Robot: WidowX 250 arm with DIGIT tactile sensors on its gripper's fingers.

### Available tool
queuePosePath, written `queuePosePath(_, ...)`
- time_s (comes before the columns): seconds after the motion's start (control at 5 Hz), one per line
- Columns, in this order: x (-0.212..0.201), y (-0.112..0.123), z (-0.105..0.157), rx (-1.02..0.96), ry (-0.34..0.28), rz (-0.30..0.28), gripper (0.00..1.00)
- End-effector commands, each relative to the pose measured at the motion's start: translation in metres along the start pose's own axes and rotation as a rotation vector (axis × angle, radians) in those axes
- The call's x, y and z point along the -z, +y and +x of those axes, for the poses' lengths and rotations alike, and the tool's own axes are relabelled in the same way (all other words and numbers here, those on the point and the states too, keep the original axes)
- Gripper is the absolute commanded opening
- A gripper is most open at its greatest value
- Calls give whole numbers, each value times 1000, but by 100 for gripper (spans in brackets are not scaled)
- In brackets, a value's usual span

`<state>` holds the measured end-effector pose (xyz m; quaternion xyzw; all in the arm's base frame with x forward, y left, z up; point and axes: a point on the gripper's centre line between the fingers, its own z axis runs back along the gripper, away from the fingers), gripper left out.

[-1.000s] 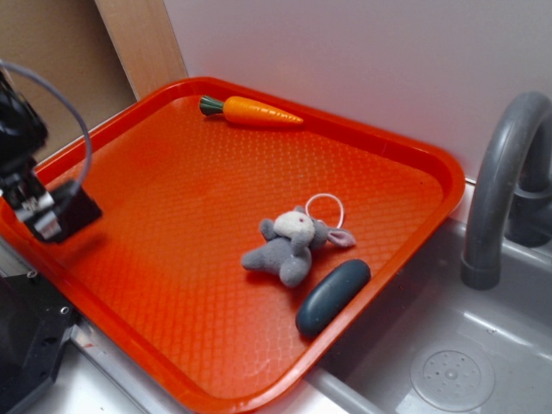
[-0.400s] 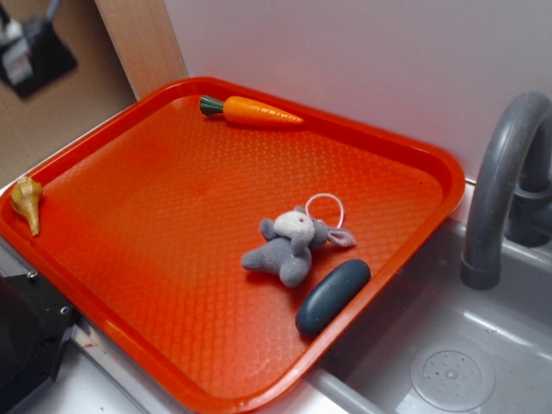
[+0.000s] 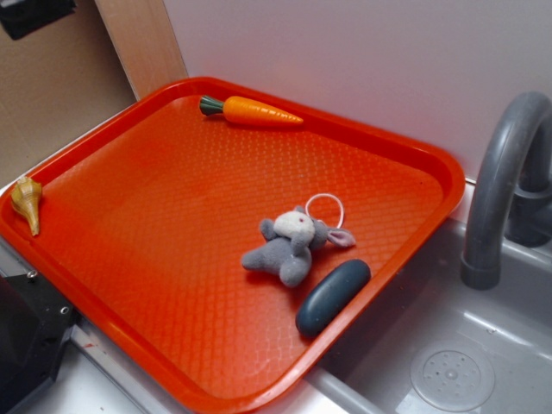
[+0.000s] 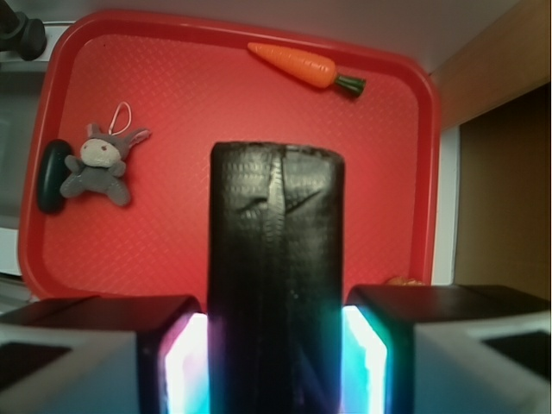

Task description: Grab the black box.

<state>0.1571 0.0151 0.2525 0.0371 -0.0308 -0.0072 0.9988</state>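
Note:
In the wrist view the black box [image 4: 276, 250] stands upright between my fingers, a matte black block wrapped in tape, filling the middle of the frame. My gripper [image 4: 276, 349] is shut on it, with both lit pads pressed against its sides, high above the orange tray [image 4: 172, 78]. In the exterior view only a dark corner of the black box [image 3: 30, 13] shows at the top left edge, well above the orange tray [image 3: 450, 172]; the fingers themselves are out of that frame.
On the tray lie a toy carrot [image 3: 254, 111] at the back, a grey plush bunny [image 3: 289, 246] and a dark oval pebble [image 3: 332, 297] near the right rim. A yellowish shell [image 3: 26, 203] rests on the left rim. A grey faucet [image 3: 500, 190] and sink [image 3: 448, 371] stand to the right.
The gripper has risen with the black box from the tray's left rim to the top left, almost out of the exterior view. The shell it hid is uncovered.

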Motion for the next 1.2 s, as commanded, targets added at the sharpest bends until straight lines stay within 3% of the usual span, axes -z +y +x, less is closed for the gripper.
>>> queuePosePath(0.0,-2,16,17,-50,15,-22,0)
queuePosePath(0.6,16,7,68,-57,26,4,0)
queuePosePath(0.8,22,2,69,-64,15,-8,0)
queuePosePath(1.0,27,-2,65,-59,5,15,0)
